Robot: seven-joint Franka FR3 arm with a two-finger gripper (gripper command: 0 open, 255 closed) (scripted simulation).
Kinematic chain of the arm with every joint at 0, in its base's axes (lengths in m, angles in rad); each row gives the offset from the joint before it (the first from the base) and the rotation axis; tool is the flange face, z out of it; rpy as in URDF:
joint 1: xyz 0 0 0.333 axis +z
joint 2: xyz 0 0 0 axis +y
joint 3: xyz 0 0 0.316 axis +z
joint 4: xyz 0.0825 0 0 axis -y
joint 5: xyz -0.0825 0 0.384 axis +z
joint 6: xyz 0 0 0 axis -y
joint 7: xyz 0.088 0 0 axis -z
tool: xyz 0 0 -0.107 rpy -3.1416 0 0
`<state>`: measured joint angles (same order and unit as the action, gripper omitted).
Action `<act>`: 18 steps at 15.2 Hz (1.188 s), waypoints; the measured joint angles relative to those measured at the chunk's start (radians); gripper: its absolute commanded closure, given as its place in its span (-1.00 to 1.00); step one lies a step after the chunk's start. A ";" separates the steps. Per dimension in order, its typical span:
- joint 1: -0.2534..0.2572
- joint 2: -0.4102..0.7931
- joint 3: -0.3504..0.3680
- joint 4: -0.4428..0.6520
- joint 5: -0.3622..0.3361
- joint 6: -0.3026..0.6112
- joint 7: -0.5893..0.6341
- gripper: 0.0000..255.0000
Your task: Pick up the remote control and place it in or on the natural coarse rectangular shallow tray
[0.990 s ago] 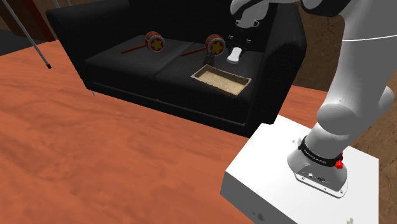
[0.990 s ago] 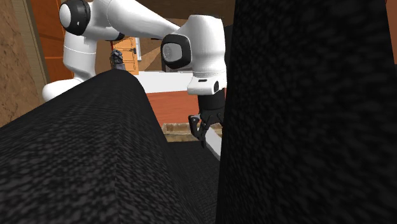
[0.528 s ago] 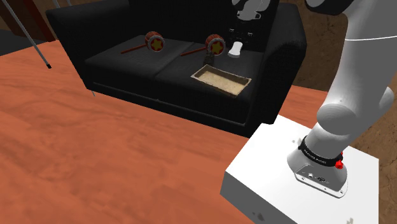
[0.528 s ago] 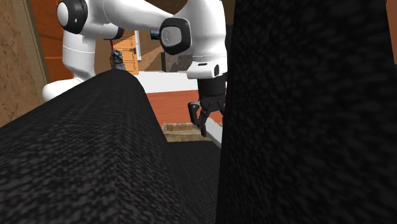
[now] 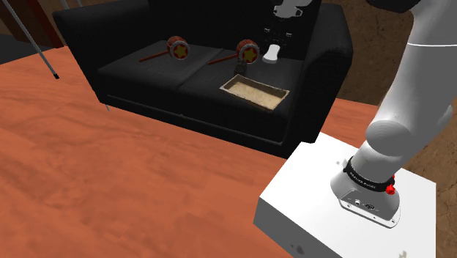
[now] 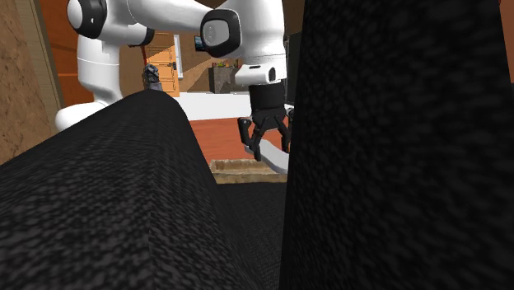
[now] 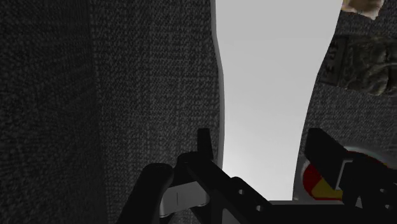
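Remote (image 7: 267, 76) is a plain white-grey slab, long and flat, smooth, with no buttons or markings drawn; its long edges curve slightly. The black gripper (image 6: 270, 148) is clamped on it: in the wrist view the two fingers (image 7: 203, 149) stand at opposite long edges. In the second exterior view the remote hangs slanted below the fingertips.

It is held above the seat of the sofa (image 5: 146, 73), close to the backrest. The sofa is black with a coarse woven texture. The tray (image 5: 281, 94) lies on the seat cushion near the front edge; it is tan, rectangular and shallow, with a rough rim. A round red toy (image 5: 247, 51) lies just beside the remote in the shoulder view.
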<state>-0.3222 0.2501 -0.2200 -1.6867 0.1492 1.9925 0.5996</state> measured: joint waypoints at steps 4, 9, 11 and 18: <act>0.045 -0.130 0.017 -0.164 -0.034 0.043 0.063 1.00; 0.091 -0.297 0.054 -0.367 -0.075 0.090 0.158 1.00; 0.106 -0.367 0.073 -0.451 -0.088 0.105 0.198 1.00; 0.138 -0.485 0.127 -0.609 -0.100 0.152 0.290 1.00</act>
<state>-0.1839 -0.2350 -0.0926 -2.2959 0.0488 2.1450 0.8901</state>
